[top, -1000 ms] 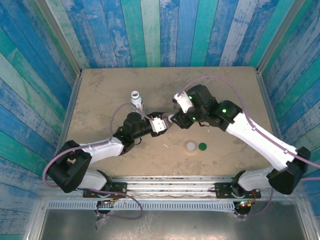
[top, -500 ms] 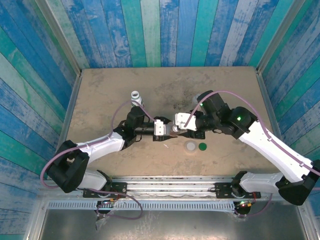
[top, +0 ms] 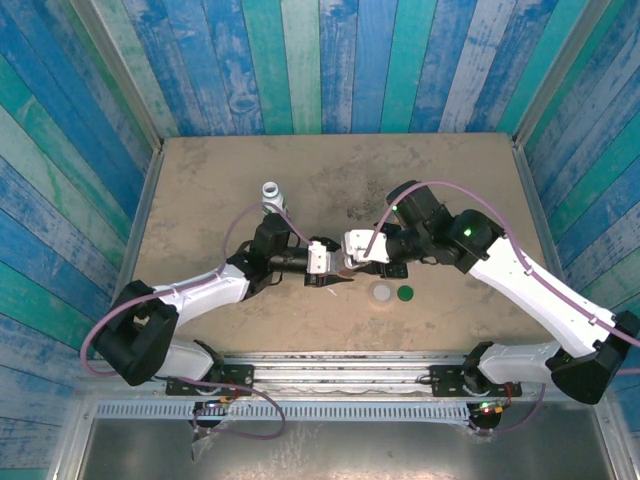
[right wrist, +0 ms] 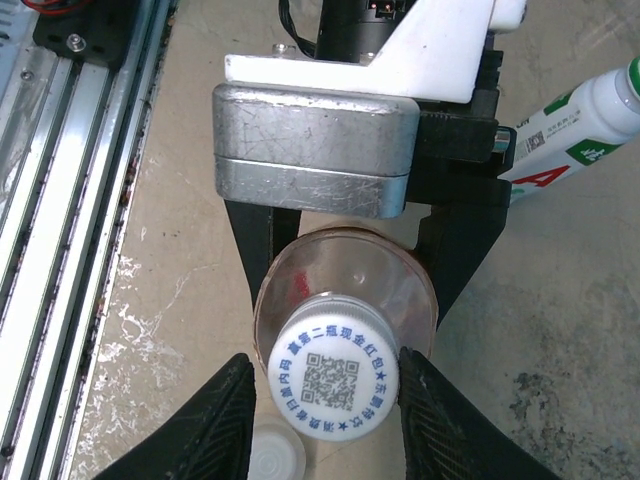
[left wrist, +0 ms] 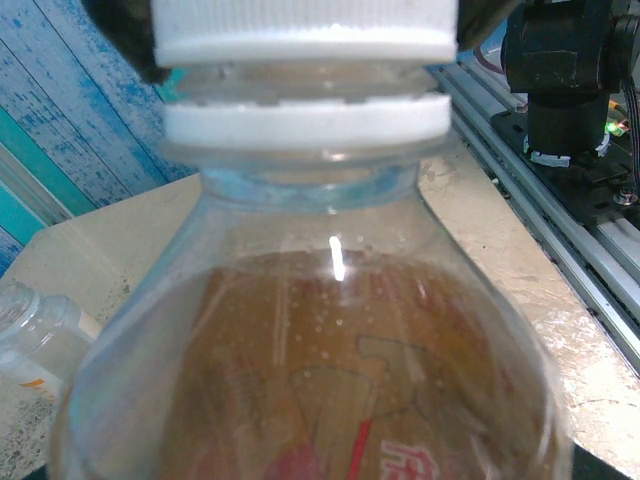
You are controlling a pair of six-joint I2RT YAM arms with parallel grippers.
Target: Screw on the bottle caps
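Robot lab test cell, blue-green plank walls (top: 300, 60), tan tabletop (top: 200, 180), aluminium mounting rail (top: 330, 372)

Wide cap (top: 381, 293) just left of smaller cap (top: 405, 293) on the table (top: 450, 170), both right of the bottle (right wrist: 345, 275)

The white cap (right wrist: 335, 378) between the fingers of the right gripper (right wrist: 328, 410) carries a black QR code in the middle of its top. A ring of small blue Chinese characters runs around the code, too fine to read. Beyond the left gripper (right wrist: 350, 295), the white bottle (right wrist: 570, 125) bears a large red "A", a small black code square and green patches with illegible white print. The amber bottle (left wrist: 330, 380) in the left gripper has a red-and-white label, blurred beyond reading.
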